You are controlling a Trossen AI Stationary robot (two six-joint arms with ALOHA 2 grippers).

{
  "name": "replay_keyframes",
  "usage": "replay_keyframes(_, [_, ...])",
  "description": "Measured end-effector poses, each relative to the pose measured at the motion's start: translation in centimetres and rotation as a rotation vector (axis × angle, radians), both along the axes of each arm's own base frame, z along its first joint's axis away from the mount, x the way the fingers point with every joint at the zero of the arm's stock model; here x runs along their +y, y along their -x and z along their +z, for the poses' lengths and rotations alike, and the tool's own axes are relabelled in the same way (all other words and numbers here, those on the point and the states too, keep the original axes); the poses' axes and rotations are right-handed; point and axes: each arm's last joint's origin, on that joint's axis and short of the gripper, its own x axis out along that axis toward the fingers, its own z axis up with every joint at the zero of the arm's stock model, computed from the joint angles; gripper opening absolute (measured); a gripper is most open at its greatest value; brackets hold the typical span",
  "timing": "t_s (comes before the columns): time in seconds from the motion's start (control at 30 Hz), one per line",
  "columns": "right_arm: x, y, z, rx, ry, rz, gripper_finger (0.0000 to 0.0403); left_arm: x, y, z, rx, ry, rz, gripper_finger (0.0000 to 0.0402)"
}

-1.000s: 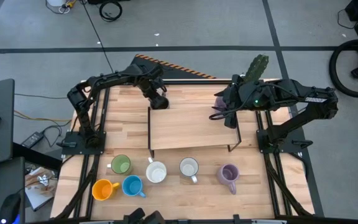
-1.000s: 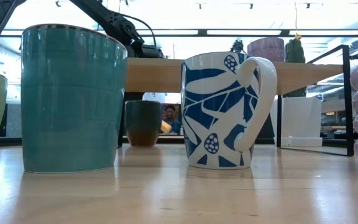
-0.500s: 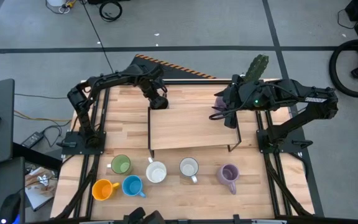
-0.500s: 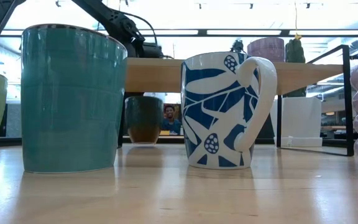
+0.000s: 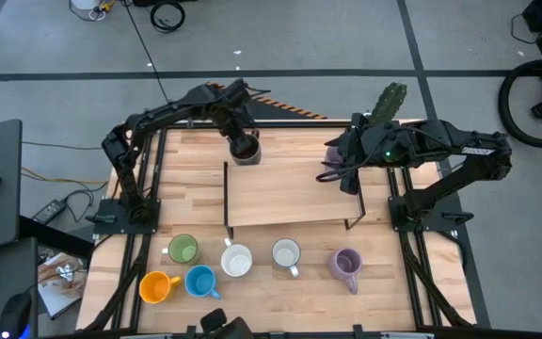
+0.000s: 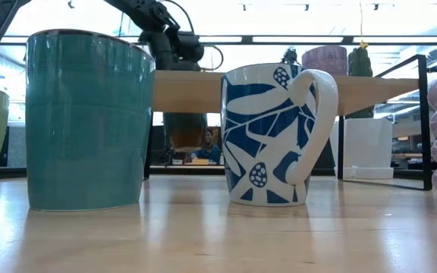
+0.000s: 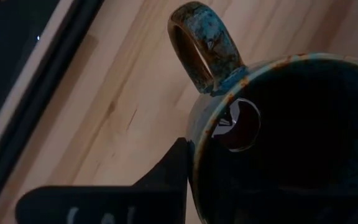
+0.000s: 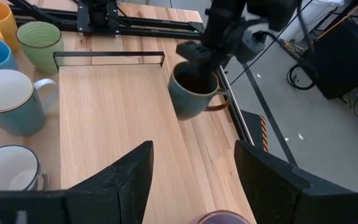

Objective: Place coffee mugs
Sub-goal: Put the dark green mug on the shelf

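I am a robot with two dark arms working over a wooden bench (image 5: pixel 290 287). Across the middle of the bench stands a raised wooden shelf (image 5: pixel 290 193) on thin black metal legs. Behind its right end sits a white pot with a green cactus (image 5: pixel 390 99).

My left jaws (image 5: pixel 240 139) are clenched on the rim of a dark teal mug (image 5: pixel 244 148), one finger inside and one outside. In the low view this mug (image 6: pixel 186 130) hangs clear of the bench, behind the shelf near its left end, its bottom below the shelf board. It stays upright with its mouth facing up, and its handle (image 7: pixel 205 45) sticks out sideways, away from my finger (image 7: pixel 166 177). The shelf top lies just in front of the mug and higher than its base, so I judge the coming move needs more lift first, then travel forward over the board's edge. My left arm is the one holding the mug, so it is the nearer one for this.

My right jaws (image 5: pixel 344 169) hover partly open above the right end of the shelf, gripping nothing, with a lavender mug (image 6: pixel 325 59) resting on the shelf just beneath them.

Six more mugs wait in front of the shelf: a green mug (image 5: pixel 183 250), two white mugs (image 5: pixel 237 260) (image 5: pixel 286 253), a second lavender one (image 5: pixel 346 265), an orange mug (image 5: pixel 156 286) and a blue mug (image 5: pixel 200 281).
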Motion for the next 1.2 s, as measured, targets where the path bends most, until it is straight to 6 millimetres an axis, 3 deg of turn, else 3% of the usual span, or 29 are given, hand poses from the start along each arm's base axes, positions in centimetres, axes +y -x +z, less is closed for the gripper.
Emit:
replay_keyframes(0.3, [0.0,0.1,-0.1,0.005,-0.017,-0.014,0.0231,0.0,-0.4,4.5,-0.069,-0.075,-0.052,0.0038])
replay_keyframes(0.6, [0.0,0.1,-0.1,0.002,-0.018,-0.014,0.0231,-1.5,-0.9,8.7,-0.149,-0.088,-0.014,0.0038])
replay_keyframes(0.83, [0.0,0.1,-0.1,0.001,-0.034,-0.018,0.0231,-3.7,-1.6,10.4,-0.179,-0.056,0.016,0.0038])
replay_keyframes(1.2, [0.0,0.1,-0.1,0.002,-0.035,-0.018,0.0231,-7.7,-2.5,10.0,-0.086,0.009,-0.082,0.0038])
